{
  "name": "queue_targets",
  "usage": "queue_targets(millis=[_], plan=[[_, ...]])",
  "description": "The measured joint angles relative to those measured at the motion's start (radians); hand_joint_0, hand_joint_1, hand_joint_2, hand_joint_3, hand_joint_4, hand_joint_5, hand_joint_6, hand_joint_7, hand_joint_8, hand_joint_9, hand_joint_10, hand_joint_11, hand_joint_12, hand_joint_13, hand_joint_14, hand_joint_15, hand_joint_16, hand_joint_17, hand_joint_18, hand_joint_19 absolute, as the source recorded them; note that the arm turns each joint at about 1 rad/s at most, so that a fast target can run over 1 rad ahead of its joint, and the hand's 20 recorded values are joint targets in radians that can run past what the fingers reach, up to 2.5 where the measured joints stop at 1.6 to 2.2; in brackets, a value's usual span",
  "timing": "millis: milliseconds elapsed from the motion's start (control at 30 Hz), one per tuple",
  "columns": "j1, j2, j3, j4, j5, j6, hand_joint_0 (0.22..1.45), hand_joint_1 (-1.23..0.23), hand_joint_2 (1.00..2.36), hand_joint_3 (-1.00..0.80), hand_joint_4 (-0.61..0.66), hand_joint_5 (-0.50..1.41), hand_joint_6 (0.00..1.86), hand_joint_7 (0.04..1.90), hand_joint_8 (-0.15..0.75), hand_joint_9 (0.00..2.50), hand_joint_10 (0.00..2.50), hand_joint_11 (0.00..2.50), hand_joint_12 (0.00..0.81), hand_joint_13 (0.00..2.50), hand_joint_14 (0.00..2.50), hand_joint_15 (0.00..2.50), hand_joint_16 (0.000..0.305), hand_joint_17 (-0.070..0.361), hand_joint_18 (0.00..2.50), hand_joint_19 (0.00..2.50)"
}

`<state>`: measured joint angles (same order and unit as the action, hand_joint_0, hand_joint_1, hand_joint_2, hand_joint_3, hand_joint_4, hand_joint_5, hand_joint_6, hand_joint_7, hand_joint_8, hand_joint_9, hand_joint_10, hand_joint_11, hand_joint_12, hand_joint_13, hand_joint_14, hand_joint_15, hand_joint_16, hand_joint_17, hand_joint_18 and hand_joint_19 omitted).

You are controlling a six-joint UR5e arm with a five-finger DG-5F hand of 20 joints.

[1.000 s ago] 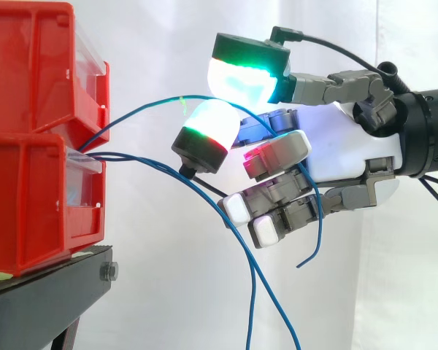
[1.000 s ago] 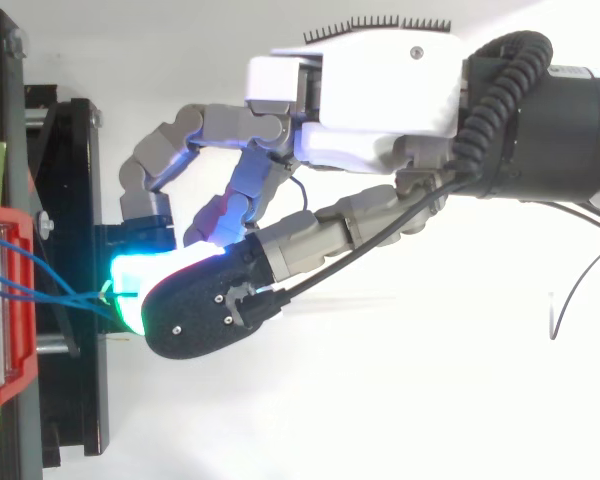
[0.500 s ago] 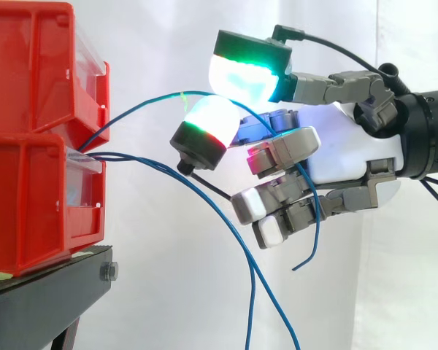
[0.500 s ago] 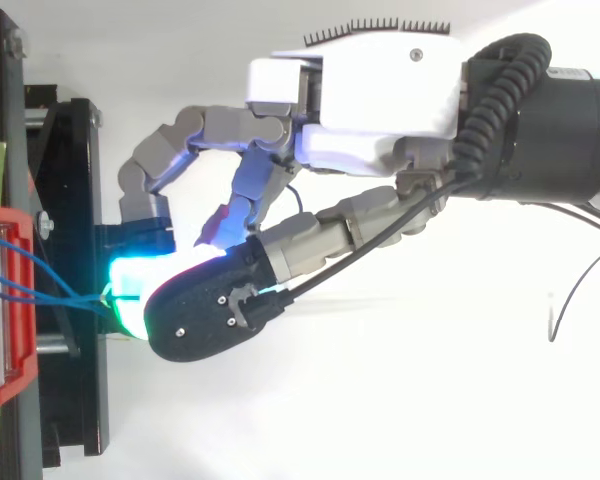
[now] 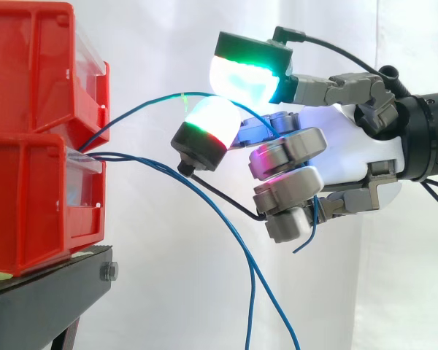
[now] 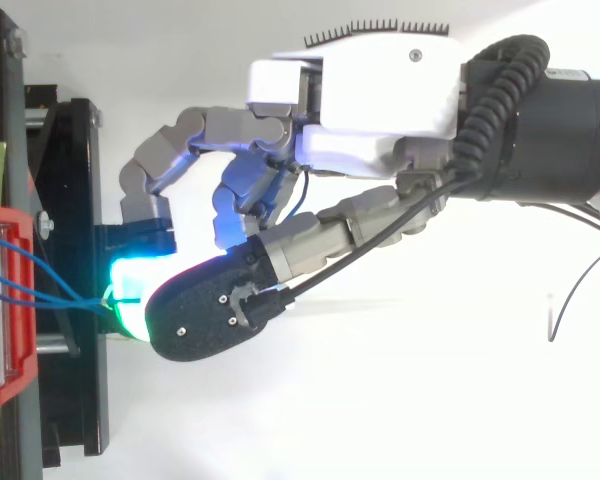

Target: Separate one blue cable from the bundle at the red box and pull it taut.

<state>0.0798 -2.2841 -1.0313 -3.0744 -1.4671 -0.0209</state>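
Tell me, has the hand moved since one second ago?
Yes: the hand curled its lower fingers in toward its palm, away from the red bins, round the blue cable.

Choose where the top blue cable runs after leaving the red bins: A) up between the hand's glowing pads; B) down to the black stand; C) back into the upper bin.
A: the blue cable arches from the red bins up between the glowing pads of the hand.

Hand (image 5: 348, 157), white palm, grey fingers, on black wrist (image 5: 431, 135): reaches in level from the right; fingers curled round a thin blue cable (image 5: 142, 106); glowing green-white pads (image 5: 239, 79) close together.
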Motion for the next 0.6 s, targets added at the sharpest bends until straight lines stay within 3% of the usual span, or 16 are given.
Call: queue_targets(millis=[67, 233, 400, 467, 600], plan=[[0.000, 0.000, -0.001, 0.000, -0.003, 0.003, 0.71, -0.81, 1.02, -0.22, -0.32, -0.21, 0.89, 1.04, 0.225, 0.87, 1.06, 1.69, 0.272, 1.23, 0.08, 1.80, 0.036, 0.081, 1.03, 1.16], [0.000, 0.000, -0.001, 0.000, -0.010, 0.012, 0.71, -0.82, 1.02, -0.22, -0.33, -0.21, 0.89, 1.03, 0.227, 0.84, 1.16, 1.62, 0.271, 1.13, 0.54, 1.75, 0.036, 0.081, 1.07, 1.24], [-0.001, 0.000, -0.002, 0.000, -0.021, 0.028, 0.69, -0.81, 1.02, -0.17, -0.39, -0.20, 0.89, 1.05, 0.220, 0.86, 1.37, 1.59, 0.270, 1.07, 1.20, 1.62, 0.033, 0.073, 1.14, 1.34], [-0.001, 0.000, -0.002, 0.000, -0.024, 0.036, 0.69, -0.81, 1.02, -0.16, -0.41, -0.20, 0.88, 1.06, 0.215, 0.86, 1.39, 1.60, 0.266, 1.06, 1.29, 1.60, 0.032, 0.071, 1.15, 1.36], [-0.001, 0.000, -0.004, 0.002, -0.029, 0.058, 0.69, -0.82, 1.02, -0.17, -0.46, -0.19, 0.88, 1.06, 0.207, 0.83, 1.67, 1.57, 0.265, 1.02, 1.64, 1.55, 0.031, 0.069, 1.20, 1.42]])
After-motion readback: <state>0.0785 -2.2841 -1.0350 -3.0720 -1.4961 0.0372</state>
